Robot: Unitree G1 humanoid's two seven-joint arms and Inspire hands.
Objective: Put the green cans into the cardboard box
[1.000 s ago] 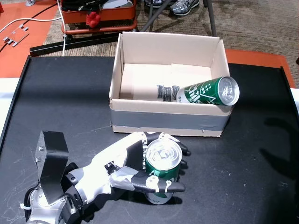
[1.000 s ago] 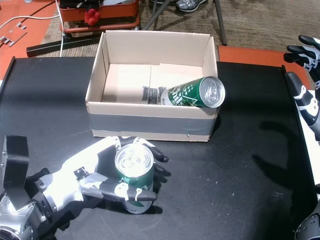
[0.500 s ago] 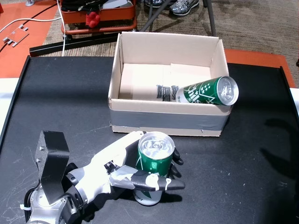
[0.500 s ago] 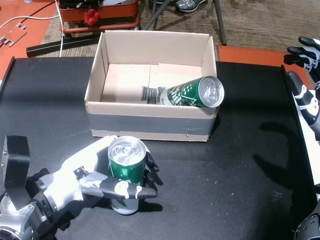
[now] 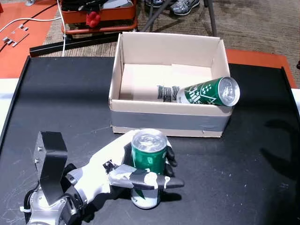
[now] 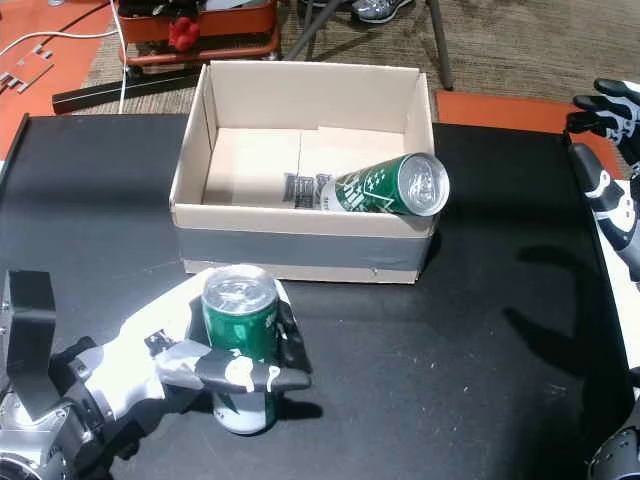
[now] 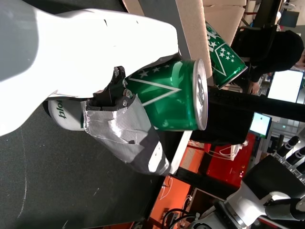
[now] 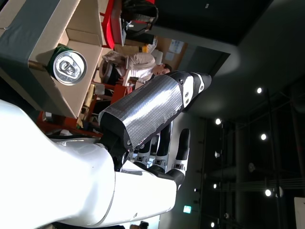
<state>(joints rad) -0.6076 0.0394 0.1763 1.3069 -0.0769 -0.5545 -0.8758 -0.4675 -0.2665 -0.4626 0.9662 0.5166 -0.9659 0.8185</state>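
The cardboard box (image 5: 168, 119) is standing just beyond the left hand (image 5: 140, 171), its taped near wall rising between that hand and the box floor. A lying green can (image 5: 208, 92) is leaning on the box's near right corner, taking up that part of the rim and floor. The box's left half is lying open from above. The table (image 5: 65, 98) left of the box and right of it is showing bare. The right hand (image 6: 610, 190) is hanging well right of the box.

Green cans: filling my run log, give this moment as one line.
left hand: holds upright can | second can: leaning on box corner | right hand: open
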